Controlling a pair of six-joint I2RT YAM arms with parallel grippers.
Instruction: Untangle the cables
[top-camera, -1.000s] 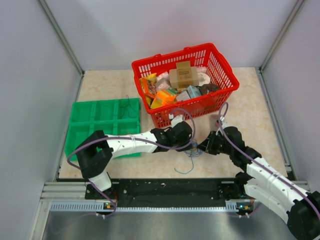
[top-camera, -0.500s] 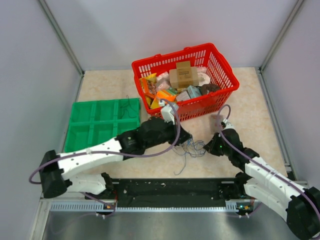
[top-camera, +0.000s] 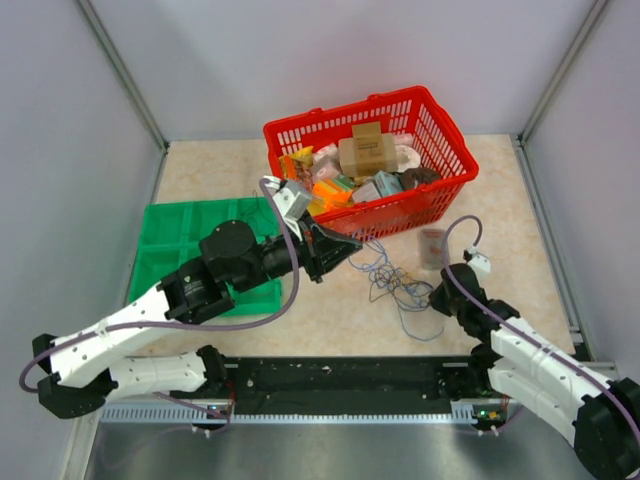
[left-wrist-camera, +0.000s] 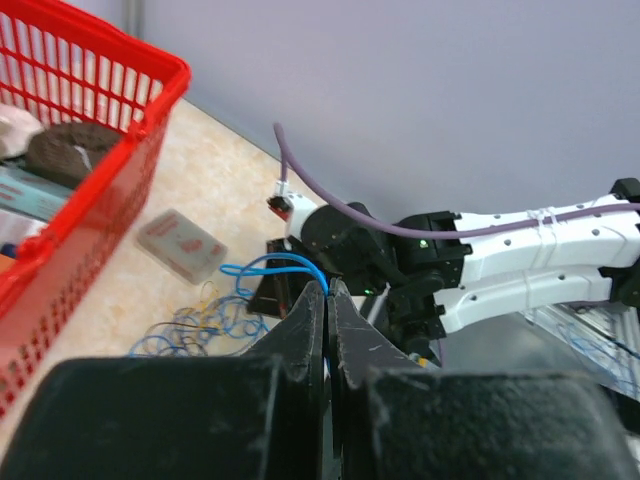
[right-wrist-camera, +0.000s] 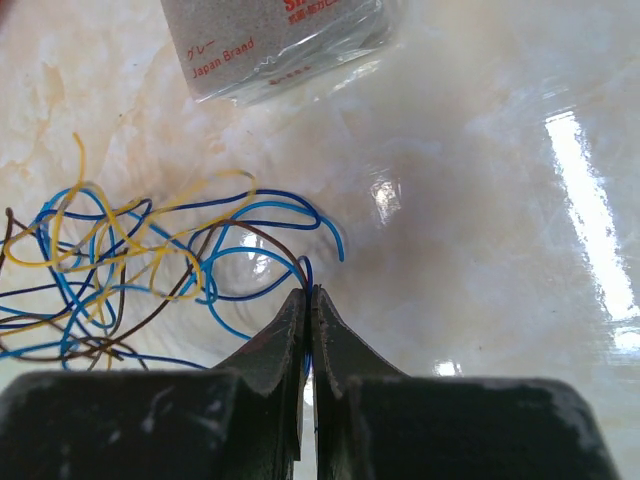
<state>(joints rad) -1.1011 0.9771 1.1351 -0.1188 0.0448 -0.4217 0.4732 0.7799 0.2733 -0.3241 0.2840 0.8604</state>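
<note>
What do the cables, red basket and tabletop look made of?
Cables: probably plastic-insulated wire, glossy coloured strands holding loose curls. Red basket: moulded plastic, uniform open lattice walls. Tabletop: glossy marbled beige with sharp reflections; stone or laminate, cannot tell.

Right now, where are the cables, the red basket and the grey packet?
cables (top-camera: 393, 287): top external view, middle of the loose tangle on the table.
red basket (top-camera: 345, 109): top external view, its far rim.
grey packet (right-wrist-camera: 280, 40): right wrist view, middle of its wrapped face.
</note>
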